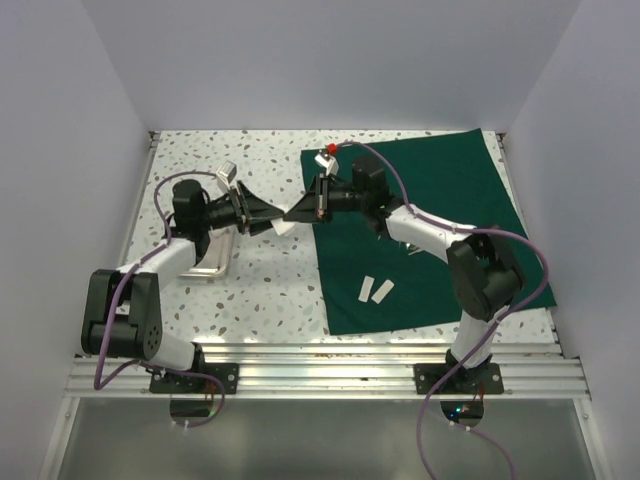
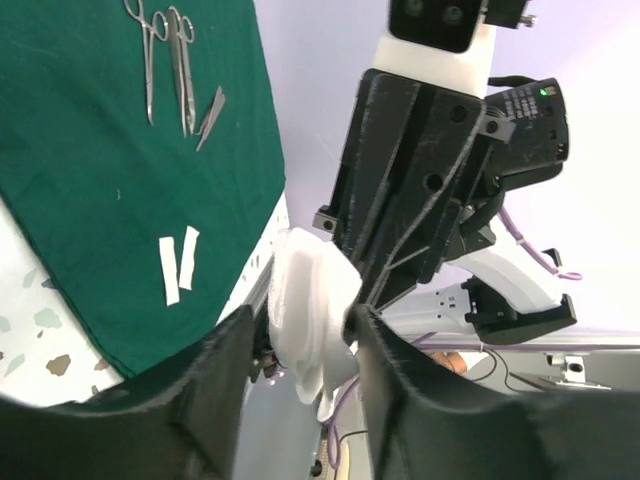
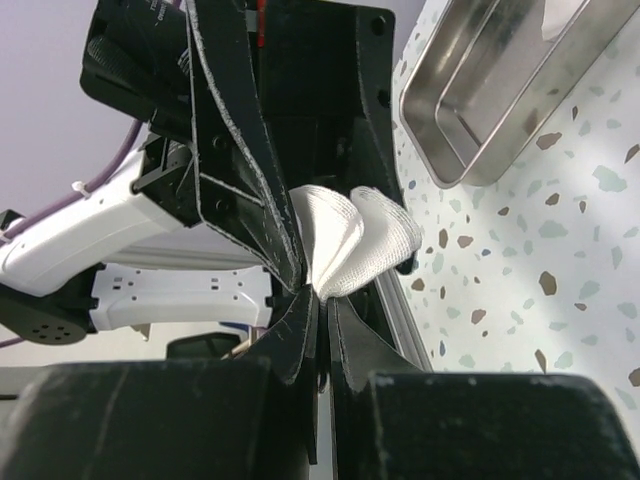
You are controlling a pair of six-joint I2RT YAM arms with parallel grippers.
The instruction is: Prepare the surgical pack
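Observation:
My two grippers meet in mid-air over the speckled table, just left of the dark green drape point(image 1: 440, 220). My right gripper point(image 3: 325, 298) is shut on a folded white gauze piece point(image 3: 358, 240). My left gripper point(image 2: 300, 370) is open, its fingers either side of that gauze point(image 2: 305, 300), with a gap on the left side. In the top view the gauze point(image 1: 284, 229) hangs between the left gripper point(image 1: 270, 222) and the right gripper point(image 1: 298, 213). Two white gauze strips point(image 1: 375, 290) lie on the drape. Steel scissor-like instruments point(image 2: 165, 60) lie on the drape. The steel tray point(image 1: 205, 262) sits under the left arm.
A white piece shows in the tray point(image 3: 500, 90) in the right wrist view. The drape point(image 2: 100, 180) covers the right half of the table. White walls enclose the table on three sides. An aluminium rail point(image 1: 330, 362) runs along the near edge.

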